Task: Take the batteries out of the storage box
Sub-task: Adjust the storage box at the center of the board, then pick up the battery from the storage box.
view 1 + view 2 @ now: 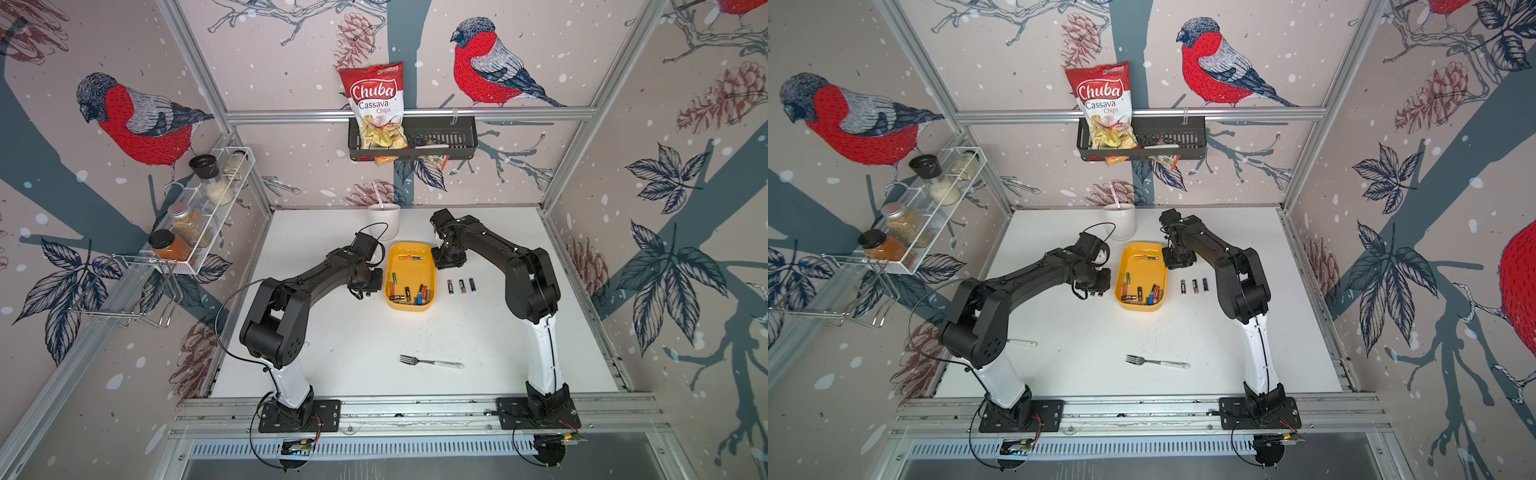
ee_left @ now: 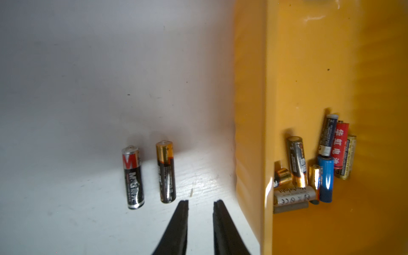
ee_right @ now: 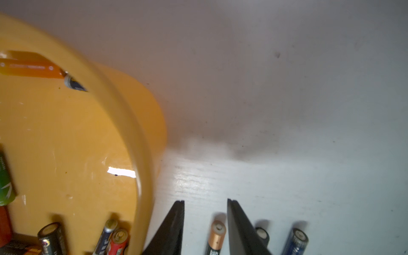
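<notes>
Three batteries [image 1: 461, 286] lay in a row right of the yellow storage box [image 1: 409, 272] at frame centre (more lay inside); left gripper [image 2: 201, 202] and right gripper [image 3: 205, 201] both stood parted, holding nothing

- R claw [image 3: 205, 201]: tips hidden under my own wrist in both top views.
- 3 table batts [image 3: 262, 235] right of storage box [image 3: 141, 154]: all cut by pic edge, mid one half behind my R finger [image 3: 240, 231].
- Green batt [image 3: 4, 178], orange batt [image 3: 28, 68]: blurred, cut off.
- Grey batt [image 2: 291, 195]: part behind box wall.
- Batt labels in top views: too small to read.
- White handle [image 1: 1022, 343]: rest hidden behind my L arm [image 1: 984, 316].
</notes>
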Robot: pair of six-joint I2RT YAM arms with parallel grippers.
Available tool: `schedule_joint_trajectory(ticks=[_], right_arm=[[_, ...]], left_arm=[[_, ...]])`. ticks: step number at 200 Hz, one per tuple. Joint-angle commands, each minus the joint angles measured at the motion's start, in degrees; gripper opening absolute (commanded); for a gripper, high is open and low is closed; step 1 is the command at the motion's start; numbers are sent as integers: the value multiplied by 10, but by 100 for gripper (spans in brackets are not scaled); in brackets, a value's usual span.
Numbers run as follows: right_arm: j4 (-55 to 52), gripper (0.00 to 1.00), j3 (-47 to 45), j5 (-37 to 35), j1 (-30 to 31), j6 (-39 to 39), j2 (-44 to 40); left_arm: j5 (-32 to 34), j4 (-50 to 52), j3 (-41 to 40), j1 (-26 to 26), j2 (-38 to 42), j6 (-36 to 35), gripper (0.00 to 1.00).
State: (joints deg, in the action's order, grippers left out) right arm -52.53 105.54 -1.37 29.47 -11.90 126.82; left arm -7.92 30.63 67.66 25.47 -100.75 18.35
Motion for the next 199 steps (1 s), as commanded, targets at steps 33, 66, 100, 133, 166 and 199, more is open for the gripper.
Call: schedule_joint_trajectory(ticks=[33, 66, 100, 133, 166, 199], right_arm=[[-22, 39, 4, -10, -3, -1, -12], [-26, 39, -8, -17, -16, -3, -43], [-17, 39, -31, -12, -32, -2, -69], [-7, 39, -56, 6, -48, 3, -86], [1, 40, -71, 16, -63, 7, -108], [-6, 40, -70, 20, -71, 15, -122]], left_arm=[[19, 18, -3, 1, 5, 16, 26], [58, 87, 56, -2, 15, 26, 26], [85, 143, 138, 38, -1, 40, 26], [92, 153, 178, 78, -31, 64, 27], [81, 139, 186, 109, -75, 104, 27], [67, 115, 198, 130, -115, 120, 27]])
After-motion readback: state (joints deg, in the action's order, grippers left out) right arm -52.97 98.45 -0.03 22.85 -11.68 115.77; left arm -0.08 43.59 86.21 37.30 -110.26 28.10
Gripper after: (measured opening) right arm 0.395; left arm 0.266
